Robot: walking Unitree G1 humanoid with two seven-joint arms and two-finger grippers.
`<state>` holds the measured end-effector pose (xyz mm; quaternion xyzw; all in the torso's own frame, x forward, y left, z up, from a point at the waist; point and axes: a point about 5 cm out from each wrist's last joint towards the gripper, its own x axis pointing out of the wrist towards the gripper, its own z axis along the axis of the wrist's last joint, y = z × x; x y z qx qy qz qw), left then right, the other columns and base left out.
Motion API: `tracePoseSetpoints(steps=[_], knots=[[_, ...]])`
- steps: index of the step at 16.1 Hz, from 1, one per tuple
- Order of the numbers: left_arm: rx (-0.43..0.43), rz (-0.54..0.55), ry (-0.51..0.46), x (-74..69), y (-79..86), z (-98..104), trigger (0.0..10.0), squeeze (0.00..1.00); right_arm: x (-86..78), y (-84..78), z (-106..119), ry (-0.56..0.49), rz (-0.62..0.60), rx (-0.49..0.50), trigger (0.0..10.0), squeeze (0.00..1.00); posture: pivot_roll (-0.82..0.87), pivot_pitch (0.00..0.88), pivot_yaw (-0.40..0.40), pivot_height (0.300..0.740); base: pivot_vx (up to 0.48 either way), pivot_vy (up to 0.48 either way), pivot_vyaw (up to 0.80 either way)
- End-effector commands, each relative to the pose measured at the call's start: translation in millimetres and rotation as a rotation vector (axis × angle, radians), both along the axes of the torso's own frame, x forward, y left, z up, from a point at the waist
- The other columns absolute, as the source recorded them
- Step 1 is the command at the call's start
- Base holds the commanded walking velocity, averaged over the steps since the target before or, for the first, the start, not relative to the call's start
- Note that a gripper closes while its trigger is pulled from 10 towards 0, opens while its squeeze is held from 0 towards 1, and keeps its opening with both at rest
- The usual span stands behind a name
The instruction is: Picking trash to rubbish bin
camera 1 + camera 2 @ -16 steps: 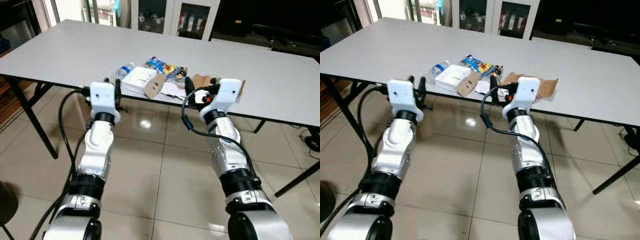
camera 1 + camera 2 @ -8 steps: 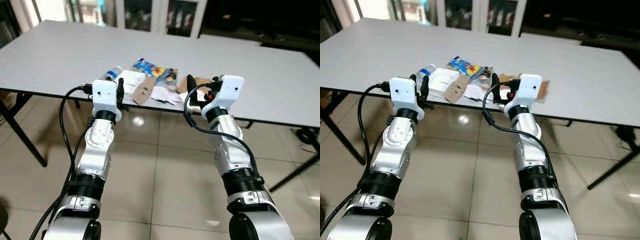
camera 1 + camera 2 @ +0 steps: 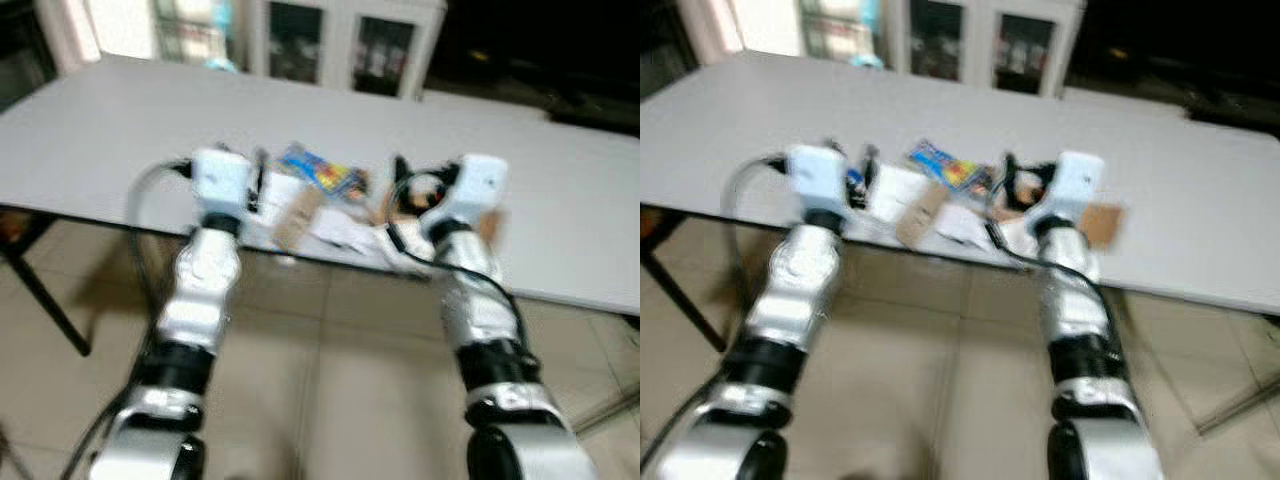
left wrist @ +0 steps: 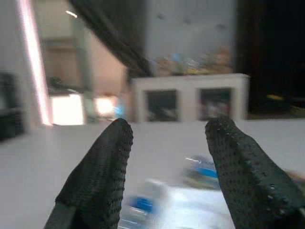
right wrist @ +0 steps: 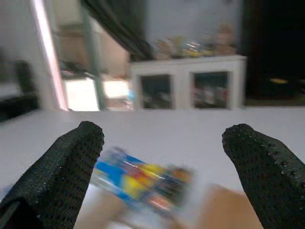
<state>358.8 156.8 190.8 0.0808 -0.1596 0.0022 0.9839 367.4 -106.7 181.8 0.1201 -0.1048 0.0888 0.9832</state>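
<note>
Step in hand, as judged: approach to the trash pile, no item grasped yet. Head views are blurred, so the robot is probably moving; it does best to settle before closing on anything.

- Left gripper [image 4: 164, 176]: raised at the near table edge, centre-left of the left eye view; black fingers spread apart, nothing between them. A clear plastic bottle with blue label [image 4: 143, 202] lies just beyond, low in its wrist view.
- Right gripper [image 5: 162, 179]: raised at centre-right, fingers wide apart and empty. A colourful blue-and-yellow snack wrapper [image 5: 143, 183] lies between and beyond the fingers, the likeliest first pick.
- Trash pile: white flat box [image 3: 283, 190], brown cardboard piece [image 3: 297, 218], crumpled white paper [image 3: 345, 232], all near the front edge of the large grey rectangular table [image 3: 100, 120], centre of frame.

Advice: take one light item at a time, from above; wrapper and paper may slide.

Surroundings: white glass-door cabinet [image 3: 340, 45] at the top, beige tiled floor [image 3: 330, 380] below. Dark table legs [image 3: 40, 300] at lower left could hinder stepping closer. Where the rubbish bin stands cannot be told.
</note>
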Motion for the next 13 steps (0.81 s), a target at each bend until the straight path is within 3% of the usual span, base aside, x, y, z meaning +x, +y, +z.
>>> tracePoseSetpoints(steps=[1,13], knots=[[-0.019,-0.015,0.020,0.7,-7.6,-2.7,10.0,1.00,-1.1,-5.2,1.3,-0.008,-0.005,-0.007,10.0,0.00,0.05,0.006,-0.088,0.740,0.480,0.000,0.00],[-0.020,-0.041,0.033,0.6,-14.9,-3.2,10.0,1.00,-1.9,-4.5,0.6,0.000,0.000,-0.009,10.0,0.00,0.05,0.018,-0.087,0.740,0.449,0.000,0.00]])
